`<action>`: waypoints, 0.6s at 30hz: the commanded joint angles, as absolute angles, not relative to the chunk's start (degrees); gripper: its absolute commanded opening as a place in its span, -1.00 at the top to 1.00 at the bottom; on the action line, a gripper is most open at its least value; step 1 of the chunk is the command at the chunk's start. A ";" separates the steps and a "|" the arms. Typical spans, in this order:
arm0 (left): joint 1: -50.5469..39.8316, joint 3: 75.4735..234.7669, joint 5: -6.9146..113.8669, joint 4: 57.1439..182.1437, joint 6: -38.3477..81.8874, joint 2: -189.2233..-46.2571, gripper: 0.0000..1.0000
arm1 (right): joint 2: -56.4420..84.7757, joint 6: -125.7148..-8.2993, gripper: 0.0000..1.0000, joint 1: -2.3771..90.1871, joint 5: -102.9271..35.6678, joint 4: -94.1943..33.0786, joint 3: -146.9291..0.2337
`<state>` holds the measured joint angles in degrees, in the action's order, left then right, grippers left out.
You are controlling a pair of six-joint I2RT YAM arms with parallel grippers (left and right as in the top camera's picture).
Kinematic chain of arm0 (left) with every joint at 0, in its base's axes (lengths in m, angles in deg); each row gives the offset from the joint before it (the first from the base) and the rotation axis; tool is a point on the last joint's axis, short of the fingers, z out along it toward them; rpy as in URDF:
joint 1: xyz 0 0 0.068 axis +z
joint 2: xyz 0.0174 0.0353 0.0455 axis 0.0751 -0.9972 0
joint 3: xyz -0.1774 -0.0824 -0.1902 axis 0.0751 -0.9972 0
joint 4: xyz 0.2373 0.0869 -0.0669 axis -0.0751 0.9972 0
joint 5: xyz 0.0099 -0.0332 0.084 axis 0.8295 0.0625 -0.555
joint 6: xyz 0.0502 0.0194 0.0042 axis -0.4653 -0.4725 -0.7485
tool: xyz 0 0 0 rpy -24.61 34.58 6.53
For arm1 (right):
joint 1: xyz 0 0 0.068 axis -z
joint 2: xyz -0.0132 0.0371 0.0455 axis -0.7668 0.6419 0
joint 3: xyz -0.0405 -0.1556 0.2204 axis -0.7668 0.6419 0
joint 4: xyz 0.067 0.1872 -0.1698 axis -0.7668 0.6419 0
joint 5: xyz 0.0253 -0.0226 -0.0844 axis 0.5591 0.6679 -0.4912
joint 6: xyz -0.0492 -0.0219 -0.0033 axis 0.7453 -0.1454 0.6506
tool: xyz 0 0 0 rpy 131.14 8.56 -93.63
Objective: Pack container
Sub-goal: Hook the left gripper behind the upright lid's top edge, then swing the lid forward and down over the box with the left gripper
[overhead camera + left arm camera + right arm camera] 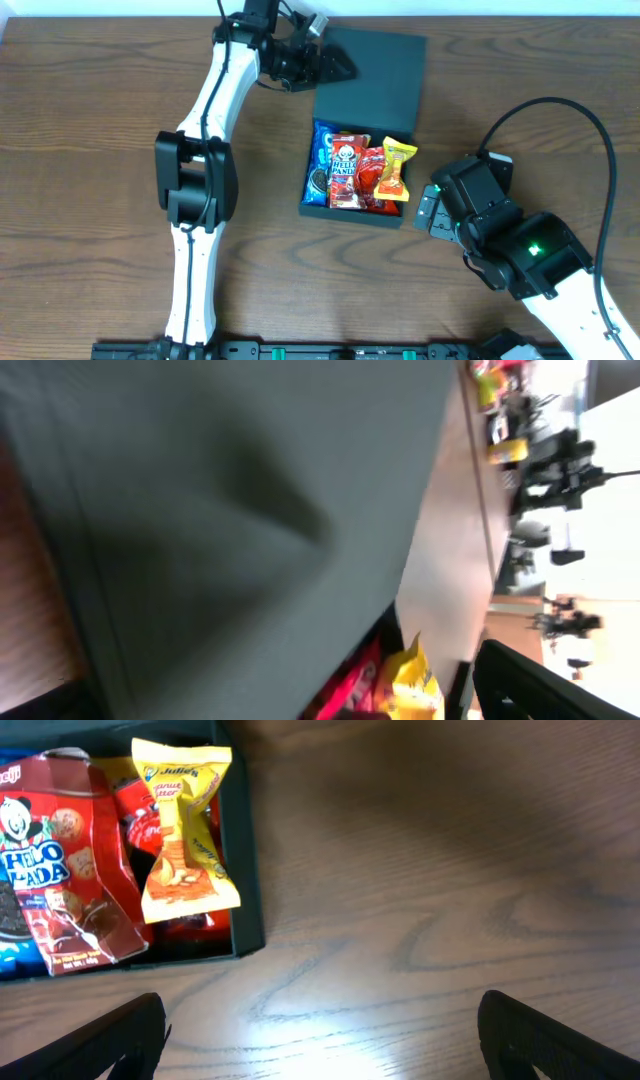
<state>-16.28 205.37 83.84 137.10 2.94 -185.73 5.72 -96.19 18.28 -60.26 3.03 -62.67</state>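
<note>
- Container: dark green box near the middle of the table, open. Its lid is folded back flat on the far side.
- Contents, side by side and filling the box:
  - blue packet at the left wall
  - red biscuit packet next to it
  - a second red packet, partly covered
  - yellow packet against the right wall, lying on top of the red one
- My left claw: at the far left corner of the lid, released, with nothing in it. In its own camera the lid's surface fills most of the view, with one finger at the lower right. I cannot tell whether it touches the lid.
- My right claw: beside the container's right near corner, over bare table and apart from the box. It is released, with its fingers spread wide and only wood between them.
</note>
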 commanded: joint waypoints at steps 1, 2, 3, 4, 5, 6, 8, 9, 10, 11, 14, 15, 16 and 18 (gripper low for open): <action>-16.89 206.57 81.69 139.28 -2.98 -177.55 -0.91 | 5.65 -97.02 -0.98 17.84 -62.27 2.94 -62.78; -17.00 206.57 81.54 139.98 -3.38 -176.85 -0.92 | 5.65 -97.02 -0.98 17.84 -62.38 2.87 -62.78; -17.11 206.57 81.15 140.86 -3.94 -175.89 -0.91 | 5.65 -97.02 -0.99 17.84 -62.54 2.76 -62.78; -17.22 206.57 80.64 141.75 -4.47 -174.99 -0.92 | 5.65 -97.02 -0.98 17.84 -62.56 2.59 -62.78; -17.39 206.57 80.14 142.50 -4.78 -174.32 -0.91 | 5.65 -97.02 -0.99 17.84 -62.56 2.41 -62.78; -17.63 206.57 79.16 143.57 -4.93 -173.44 -0.91 | 5.65 -97.02 -0.99 17.84 -62.56 2.28 -62.78; -18.20 206.57 78.13 145.82 -5.72 -172.13 -0.92 | 5.65 -96.99 -0.99 17.84 -62.71 2.19 -62.78; -18.53 206.57 77.41 147.09 -5.74 -171.67 -0.91 | 5.65 -96.99 -0.99 17.84 -62.93 2.19 -62.78; -18.94 206.57 76.62 148.55 -5.76 -171.21 -0.91 | 5.65 -97.02 -0.99 17.84 -63.10 2.17 -62.78; -19.29 206.57 76.23 150.10 -6.28 -170.80 -0.91 | 5.65 -97.02 -0.99 17.84 -63.32 2.19 -62.78; -20.76 206.57 76.23 156.07 -10.00 -169.53 -0.91 | 5.65 -96.99 -0.98 17.84 -63.80 2.19 -62.78; -21.06 206.57 76.16 157.23 -10.50 -169.22 -0.91 | 5.65 -96.99 -0.99 17.84 -63.83 2.19 -62.78; -21.48 206.57 75.68 158.71 -10.87 -168.83 -0.92 | 5.65 -97.02 -0.98 17.84 -63.87 2.19 -62.78; -22.42 206.57 72.84 161.64 -10.92 -167.89 -0.91 | 5.65 -97.02 -0.99 17.84 -63.98 2.19 -62.78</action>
<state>-21.32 205.96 76.16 159.54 -8.38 -170.84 5.70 -96.19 18.28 -62.14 2.17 -62.67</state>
